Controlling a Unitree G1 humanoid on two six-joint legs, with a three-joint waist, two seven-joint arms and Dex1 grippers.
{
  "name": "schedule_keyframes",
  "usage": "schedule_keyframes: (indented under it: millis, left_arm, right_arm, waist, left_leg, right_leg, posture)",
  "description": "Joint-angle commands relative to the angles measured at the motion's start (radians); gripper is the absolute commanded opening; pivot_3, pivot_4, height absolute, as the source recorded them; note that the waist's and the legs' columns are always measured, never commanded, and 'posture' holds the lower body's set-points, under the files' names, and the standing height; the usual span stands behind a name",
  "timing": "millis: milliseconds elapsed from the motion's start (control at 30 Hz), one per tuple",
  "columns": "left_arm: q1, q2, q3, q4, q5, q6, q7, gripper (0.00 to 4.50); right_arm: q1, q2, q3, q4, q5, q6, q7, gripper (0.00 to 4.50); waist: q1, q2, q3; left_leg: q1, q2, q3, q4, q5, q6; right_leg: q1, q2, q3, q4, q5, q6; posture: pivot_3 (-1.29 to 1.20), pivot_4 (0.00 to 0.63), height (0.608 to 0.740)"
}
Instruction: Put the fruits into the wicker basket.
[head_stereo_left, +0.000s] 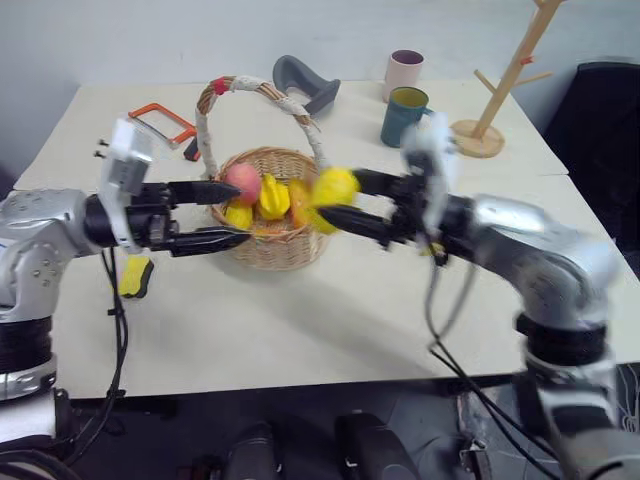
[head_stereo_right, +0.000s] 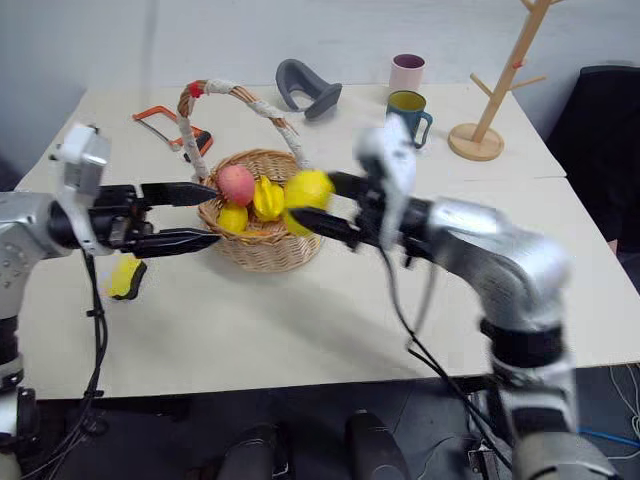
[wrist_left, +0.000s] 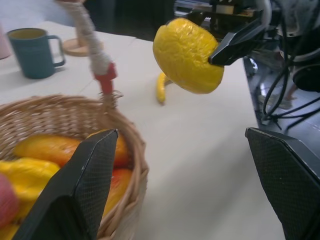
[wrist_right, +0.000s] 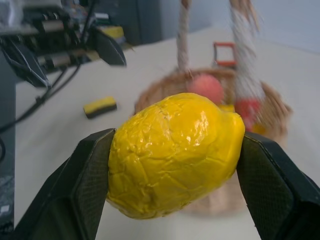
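Right now the right gripper (head_stereo_left: 325, 200) is clamped on the lemon (wrist_right: 172, 152) — the bumpy yellow fruit sits squeezed between both black fingers (wrist_right: 87, 185), held up off the table and just beside the near rim of the wicker basket (head_stereo_left: 270, 245). From the right wrist view the lemon hangs in front of the basket's cloth-wrapped handle (head_stereo_left: 300, 110), with the basket blurred behind it.

Across from it, the left gripper (head_stereo_left: 225, 212) hovers at the opposite side of the basket, its fingers spread apart and holding nothing; one finger lies over the rim near the peach (head_stereo_left: 241, 181), the other beside the basket's wall. Inside the basket lie the peach, several yellow pieces (head_stereo_left: 272, 195) and an orange mango piece (wrist_left: 55, 148).

The banana (wrist_left: 161, 87) lies on the table beyond the basket in the left wrist view, beneath the raised lemon and apart from the basket.

Further out on the table (head_stereo_left: 330, 320): a flat yellow block with a black edge (head_stereo_left: 135, 277) under the left arm, an orange-framed hacksaw (head_stereo_left: 160, 122) behind the basket, a grey curved object (head_stereo_left: 305, 82), a teal mug (head_stereo_left: 403, 112), a pink mug (head_stereo_left: 403, 70) — and a wooden mug tree (head_stereo_left: 495, 90) at the far right.
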Motion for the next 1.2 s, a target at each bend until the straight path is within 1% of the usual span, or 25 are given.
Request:
schedule_keyframes:
  millis: [33,133,200,267,300,333,400,467,533,600,667,733,800,867,933,1033,1100,1133,1200]
  left_arm:
    - [0.013,0.025,0.055,-0.032,-0.022,-0.002,0.016,4.28]
    - [0.024,0.03,0.067,-0.055,-0.033,0.003,0.028,4.28]
    - [0.029,0.03,0.071,-0.068,-0.038,0.005,0.034,4.28]
    - [0.037,0.028,0.076,-0.084,-0.044,0.008,0.041,4.28]
    - [0.041,0.028,0.078,-0.09,-0.048,0.009,0.044,4.28]
    - [0.045,0.026,0.078,-0.098,-0.053,0.008,0.046,4.28]
    - [0.048,0.017,0.074,-0.109,-0.063,0.007,0.047,4.28]
    - [0.038,-0.006,0.046,-0.116,-0.066,-0.004,0.044,4.28]
    - [0.015,-0.032,0.01,-0.107,-0.055,-0.02,0.044,4.28]
    - [-0.015,-0.056,-0.02,-0.097,-0.053,-0.025,0.04,4.28]
    - [-0.05,-0.084,-0.052,-0.092,-0.06,-0.024,0.035,4.28]
    - [-0.079,-0.108,-0.084,-0.092,-0.06,-0.022,0.025,4.28]
    - [-0.105,-0.13,-0.115,-0.091,-0.056,-0.023,0.014,4.28]
    - [-0.127,-0.148,-0.138,-0.086,-0.053,-0.028,0.003,4.28]
    - [-0.148,-0.165,-0.157,-0.081,-0.05,-0.034,-0.006,4.28]
    - [-0.169,-0.187,-0.176,-0.082,-0.049,-0.04,-0.015,4.28]
    - [-0.174,-0.198,-0.185,-0.093,-0.051,-0.043,-0.018,4.28]
    - [-0.174,-0.201,-0.189,-0.103,-0.052,-0.045,-0.02,4.28]
    - [-0.172,-0.205,-0.191,-0.119,-0.056,-0.045,-0.021,4.28]
  right_arm:
    - [-0.073,0.078,0.074,0.112,-0.104,-0.064,-0.044,3.2]
    - [-0.119,0.1,0.161,0.245,-0.261,-0.178,-0.056,3.2]
    - [-0.134,0.098,0.192,0.309,-0.333,-0.238,-0.052,3.2]
    - [-0.14,0.105,0.198,0.351,-0.372,-0.273,-0.044,3.94]
    - [-0.141,0.111,0.195,0.363,-0.381,-0.283,-0.036,4.12]
    - [-0.136,0.119,0.185,0.34,-0.357,-0.265,-0.011,4.47]
    - [-0.115,0.122,0.166,0.267,-0.295,-0.218,0.047,4.47]
    - [-0.063,0.083,0.152,0.146,-0.247,-0.175,0.095,4.47]
    - [-0.013,0.052,0.11,0.055,-0.202,-0.135,0.109,4.47]
    - [0.036,0.027,0.03,-0.023,-0.116,-0.073,0.11,4.47]
    - [0.1,-0.026,-0.057,-0.112,-0.026,-0.005,0.118,4.47]
    - [0.193,-0.121,-0.149,-0.208,0.041,0.048,0.136,4.47]
    - [0.3,-0.234,-0.245,-0.278,0.059,0.075,0.144,4.47]
    - [0.41,-0.349,-0.341,-0.294,0.032,0.076,0.151,4.47]
    - [0.508,-0.456,-0.412,-0.25,-0.042,0.036,0.159,4.47]
    - [0.593,-0.566,-0.43,-0.116,-0.169,-0.064,0.159,4.47]
    - [0.606,-0.601,-0.406,0.009,-0.247,-0.127,0.143,4.47]
    - [0.596,-0.604,-0.39,0.072,-0.275,-0.147,0.133,4.47]
    - [0.571,-0.595,-0.354,0.181,-0.322,-0.194,0.127,4.47]
  waist:
    - [0.003,0.0,0.0]
    - [0.004,-0.001,0.0]
    - [0.003,-0.001,0.0]
    - [0.002,-0.001,0.0]
    - [0.0,-0.001,0.0]
    - [-0.003,-0.001,0.0]
    - [-0.005,-0.001,0.0]
    - [-0.007,-0.001,0.0]
    - [-0.004,-0.001,0.0]
    - [-0.001,-0.001,0.0]
    - [0.009,-0.001,0.0]
    - [0.019,-0.001,-0.001]
    - [0.027,-0.001,-0.001]
    - [0.031,-0.001,-0.001]
    - [0.031,-0.001,-0.001]
    - [0.024,-0.001,-0.001]
    - [0.019,-0.001,0.0]
    - [0.019,-0.001,0.0]
    - [0.017,-0.001,0.0]
  left_leg:
    - [-0.002,0.0,0.0,0.0,0.0,0.0]
    - [-0.008,-0.002,0.0,0.002,0.0,0.0]
    - [-0.01,-0.003,0.0,0.004,0.0,0.001]
    - [-0.012,-0.003,0.0,0.004,0.0,0.001]
    - [-0.012,-0.003,0.0,0.004,0.0,0.001]
    - [-0.012,-0.003,0.0,0.004,0.0,0.001]
    - [-0.012,-0.002,-0.001,0.003,0.0,0.001]
    - [-0.013,-0.001,-0.001,0.002,0.001,0.0]
    - [-0.013,0.0,-0.001,0.002,0.001,-0.001]
    - [-0.013,0.0,-0.003,0.002,0.001,-0.001]
    - [-0.013,-0.001,-0.002,0.004,0.001,-0.001]
    - [-0.013,-0.001,-0.002,0.005,0.001,0.0]
    - [-0.013,-0.002,-0.003,0.004,0.001,0.0]
    - [-0.012,-0.002,-0.003,0.004,0.001,0.0]
    - [-0.012,-0.002,-0.003,0.004,0.001,0.001]
    - [-0.011,-0.002,-0.002,0.003,0.002,0.0]
    - [-0.008,-0.002,-0.001,0.002,0.002,0.0]
    - [-0.004,-0.002,0.001,0.001,0.003,0.0]
    - [-0.001,-0.002,0.002,-0.001,0.003,-0.001]
  right_leg:
    - [-0.002,-0.001,0.0,0.001,0.0,0.0]
    - [-0.008,-0.003,-0.001,0.003,0.0,0.0]
    - [-0.01,-0.003,-0.001,0.003,0.0,0.0]
    - [-0.011,-0.004,-0.001,0.004,0.0,0.0]
    - [-0.011,-0.004,-0.001,0.004,0.0,0.0]
    - [-0.011,-0.004,-0.001,0.004,0.0,0.0]
    - [-0.012,-0.003,-0.001,0.005,0.0,0.0]
    - [-0.012,-0.002,-0.001,0.005,0.0,0.0]
    - [-0.013,-0.001,-0.002,0.005,0.0,0.0]
    - [-0.012,-0.001,-0.003,0.005,0.0,0.0]
    - [-0.011,-0.001,-0.003,0.005,0.0,0.0]
    - [-0.01,-0.001,-0.003,0.005,0.0,0.0]
    - [-0.01,-0.001,-0.003,0.004,0.0,0.0]
    - [-0.009,-0.001,-0.002,0.002,0.0,0.0]
    - [-0.008,-0.001,-0.002,0.001,0.0,0.0]
    - [-0.008,0.001,-0.001,0.001,0.0,0.001]
    - [-0.006,0.001,0.001,0.001,0.0,0.001]
    - [-0.004,0.001,0.002,0.001,0.0,0.001]
    - [-0.002,0.002,0.003,0.001,0.0,0.001]
  posture:
    - [0.0,0.15,0.74]
    - [0.0,0.15,0.74]
    - [0.0,0.15,0.74]
    - [0.0,0.15,0.74]
    - [0.0,0.15,0.74]
    - [0.0,0.15,0.74]
    - [0.0,0.15,0.74]
    - [0.0,0.15,0.74]
    - [0.0,0.15,0.74]
    - [0.0,0.15,0.74]
    - [0.0,0.15,0.74]
    - [0.0,0.15,0.74]
    - [0.0,0.15,0.74]
    - [0.0,0.15,0.74]
    - [0.0,0.15,0.74]
    - [0.0,0.15,0.74]
    - [0.0,0.15,0.74]
    - [0.0,0.15,0.74]
    - [0.0,0.15,0.74]
